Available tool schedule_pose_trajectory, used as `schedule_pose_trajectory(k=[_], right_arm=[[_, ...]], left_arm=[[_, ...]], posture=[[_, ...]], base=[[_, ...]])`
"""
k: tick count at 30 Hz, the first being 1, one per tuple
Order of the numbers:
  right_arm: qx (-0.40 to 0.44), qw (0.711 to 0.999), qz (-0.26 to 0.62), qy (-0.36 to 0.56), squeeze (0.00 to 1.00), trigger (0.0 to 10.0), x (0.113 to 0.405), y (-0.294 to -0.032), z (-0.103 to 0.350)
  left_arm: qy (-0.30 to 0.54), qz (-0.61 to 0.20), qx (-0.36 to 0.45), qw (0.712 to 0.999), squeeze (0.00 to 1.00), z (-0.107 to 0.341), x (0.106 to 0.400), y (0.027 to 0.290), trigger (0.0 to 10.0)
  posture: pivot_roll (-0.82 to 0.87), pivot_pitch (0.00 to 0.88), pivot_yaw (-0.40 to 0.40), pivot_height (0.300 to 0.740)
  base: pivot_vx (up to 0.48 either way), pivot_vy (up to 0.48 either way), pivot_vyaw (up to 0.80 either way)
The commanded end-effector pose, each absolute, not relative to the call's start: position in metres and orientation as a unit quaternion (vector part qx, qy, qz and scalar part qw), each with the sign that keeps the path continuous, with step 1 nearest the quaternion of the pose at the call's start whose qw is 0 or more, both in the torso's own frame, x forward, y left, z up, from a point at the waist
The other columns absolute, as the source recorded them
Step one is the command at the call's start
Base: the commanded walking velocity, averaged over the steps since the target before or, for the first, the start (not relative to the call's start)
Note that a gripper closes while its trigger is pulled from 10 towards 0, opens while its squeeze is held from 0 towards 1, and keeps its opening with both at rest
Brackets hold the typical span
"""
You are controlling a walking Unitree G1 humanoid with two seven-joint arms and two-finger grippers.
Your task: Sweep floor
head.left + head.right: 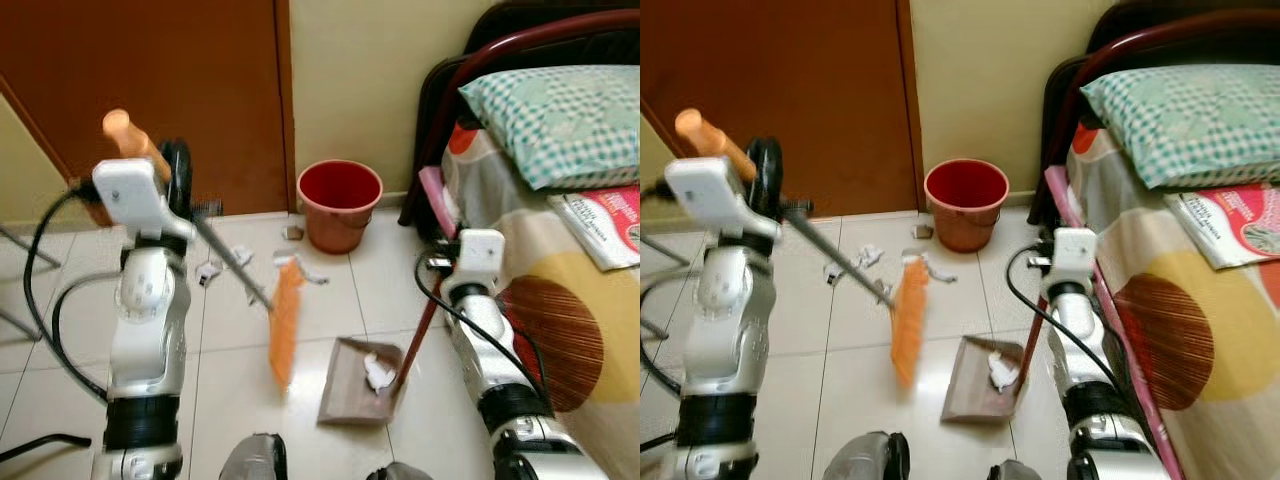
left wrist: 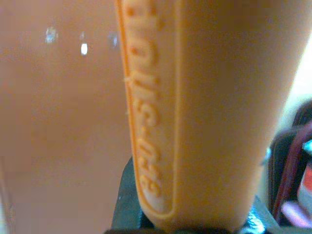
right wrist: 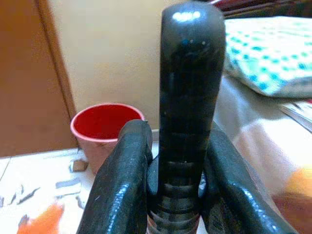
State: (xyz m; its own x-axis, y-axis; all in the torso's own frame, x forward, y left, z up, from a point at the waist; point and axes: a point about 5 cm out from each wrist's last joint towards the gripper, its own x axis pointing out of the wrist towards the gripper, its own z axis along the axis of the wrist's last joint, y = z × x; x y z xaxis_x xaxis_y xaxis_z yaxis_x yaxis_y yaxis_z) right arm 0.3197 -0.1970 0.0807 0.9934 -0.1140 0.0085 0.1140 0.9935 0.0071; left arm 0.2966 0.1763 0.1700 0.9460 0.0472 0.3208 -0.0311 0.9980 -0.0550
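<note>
One broom (image 1: 284, 322), one dustpan (image 1: 350, 390), one bucket (image 1: 339, 204)

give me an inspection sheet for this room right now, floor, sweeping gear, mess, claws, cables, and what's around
Surface: pale tiled floor, paper scraps scattered near the door.
Job's things: orange broom head blurred above the tiles, beside the brown dustpan; a white crumpled paper lies in the pan.
Clutter: red bucket by the wall; magazine on the bed.
Claws: left claw shut on the broom's orange handle; right claw shut on the dark dustpan handle.
Cables: black cable loops beside the left arm; another runs along the right arm.
Surroundings: brown door, cream wall, bed with checked pillow.
</note>
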Motion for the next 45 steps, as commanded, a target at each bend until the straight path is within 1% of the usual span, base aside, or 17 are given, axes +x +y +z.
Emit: schedule_pose_trajectory(k=[1, 6, 8, 12, 20, 21, 24, 25, 27, 29, 34, 39, 40, 41, 42, 44, 45], right_arm=[[0.033, 0.998, -0.039, -0.027, 0.00, 10.0, 0.318, -0.196, 0.092], [0.024, 0.999, 0.003, -0.021, 0.00, 10.0, 0.302, -0.190, 0.093], [0.004, 1.000, 0.027, 0.012, 0.00, 10.0, 0.289, -0.190, 0.087], [-0.002, 0.997, 0.052, 0.058, 0.00, 10.0, 0.276, -0.192, 0.078], [-0.014, 0.984, 0.108, 0.144, 0.00, 10.0, 0.262, -0.196, 0.070], [-0.030, 0.971, 0.146, 0.188, 0.00, 10.0, 0.253, -0.196, 0.065], [-0.036, 0.952, 0.182, 0.245, 0.00, 10.0, 0.239, -0.198, 0.059], [-0.025, 0.941, 0.196, 0.274, 0.00, 10.0, 0.230, -0.202, 0.057], [-0.016, 0.937, 0.200, 0.286, 0.00, 10.0, 0.226, -0.203, 0.057], [0.006, 0.922, 0.218, 0.319, 0.00, 10.0, 0.214, -0.209, 0.056], [0.002, 0.913, 0.235, 0.333, 0.00, 10.0, 0.207, -0.214, 0.059], [-0.002, 0.937, 0.218, 0.272, 0.00, 10.0, 0.224, -0.205, 0.071], [0.000, 0.942, 0.217, 0.256, 0.00, 6.3, 0.228, -0.202, 0.075], [0.001, 0.945, 0.216, 0.247, 0.00, 6.3, 0.231, -0.200, 0.077], [0.005, 0.945, 0.225, 0.239, 0.00, 0.0, 0.233, -0.196, 0.081], [0.008, 0.945, 0.233, 0.229, 0.00, 0.0, 0.235, -0.192, 0.086], [0.010, 0.950, 0.227, 0.213, 0.00, 4.4, 0.239, -0.190, 0.090]], left_arm=[[-0.125, 0.030, -0.025, 0.991, 0.00, 0.146, 0.293, 0.173, 10.0], [-0.101, 0.007, -0.011, 0.995, 0.00, 0.126, 0.284, 0.156, 10.0], [-0.089, -0.006, -0.004, 0.996, 0.00, 0.119, 0.279, 0.152, 10.0], [-0.077, -0.005, -0.005, 0.997, 0.00, 0.113, 0.274, 0.153, 10.0], [-0.075, 0.008, 0.000, 0.997, 0.00, 0.109, 0.275, 0.159, 10.0], [-0.073, 0.010, 0.003, 0.997, 0.00, 0.107, 0.274, 0.161, 10.0], [-0.071, 0.011, 0.005, 0.997, 0.00, 0.106, 0.272, 0.162, 10.0], [-0.069, 0.012, 0.006, 0.998, 0.00, 0.105, 0.271, 0.163, 10.0], [-0.068, 0.012, 0.006, 0.998, 0.00, 0.104, 0.271, 0.163, 10.0], [-0.065, 0.014, 0.005, 0.998, 0.00, 0.103, 0.270, 0.163, 10.0], [-0.063, 0.011, 0.005, 0.998, 0.00, 0.102, 0.270, 0.161, 10.0], [-0.059, 0.007, 0.006, 0.998, 0.00, 0.100, 0.270, 0.160, 10.0], [-0.058, 0.006, 0.006, 0.998, 0.00, 0.100, 0.270, 0.160, 10.0], [-0.057, 0.006, 0.006, 0.998, 0.00, 0.099, 0.270, 0.160, 10.0], [-0.056, 0.003, 0.007, 0.998, 0.00, 0.099, 0.270, 0.160, 10.0], [-0.056, 0.000, 0.009, 0.998, 0.00, 0.100, 0.271, 0.160, 10.0], [-0.053, 0.002, 0.013, 0.999, 0.00, 0.099, 0.271, 0.161, 10.0]], posture=[[0.05, 0.000, -0.004, 0.740], [0.04, 0.000, -0.001, 0.740], [0.02, 0.000, -0.009, 0.740], [0.01, 0.000, -0.010, 0.740], [0.01, 0.000, -0.020, 0.740], [0.01, 0.000, -0.025, 0.740], [0.01, 0.000, -0.029, 0.740], [0.01, 0.000, -0.029, 0.740], [0.01, 0.000, -0.029, 0.740], [0.01, 0.000, -0.032, 0.740], [0.01, 0.000, -0.029, 0.740], [0.01, 0.000, -0.020, 0.740], [0.01, 0.000, -0.020, 0.740], [0.01, 0.000, -0.020, 0.740], [0.01, 0.000, -0.003, 0.740], [0.01, 0.000, -0.003, 0.740], [0.01, 0.000, -0.011, 0.740]], base=[[0.000, 0.000, 0.00], [0.000, 0.000, 0.00], [0.000, 0.000, 0.00], [0.000, 0.000, 0.00], [0.000, 0.000, 0.00], [0.000, 0.000, 0.00], [0.000, 0.000, 0.00], [0.000, 0.000, 0.00], [0.000, 0.000, 0.00], [0.000, 0.000, 0.00], [0.000, 0.000, 0.00], [0.000, 0.000, 0.00], [0.000, 0.000, 0.00], [0.000, 0.000, 0.00], [0.000, 0.000, 0.00], [0.000, 0.000, 0.00], [0.000, 0.000, 0.00]])
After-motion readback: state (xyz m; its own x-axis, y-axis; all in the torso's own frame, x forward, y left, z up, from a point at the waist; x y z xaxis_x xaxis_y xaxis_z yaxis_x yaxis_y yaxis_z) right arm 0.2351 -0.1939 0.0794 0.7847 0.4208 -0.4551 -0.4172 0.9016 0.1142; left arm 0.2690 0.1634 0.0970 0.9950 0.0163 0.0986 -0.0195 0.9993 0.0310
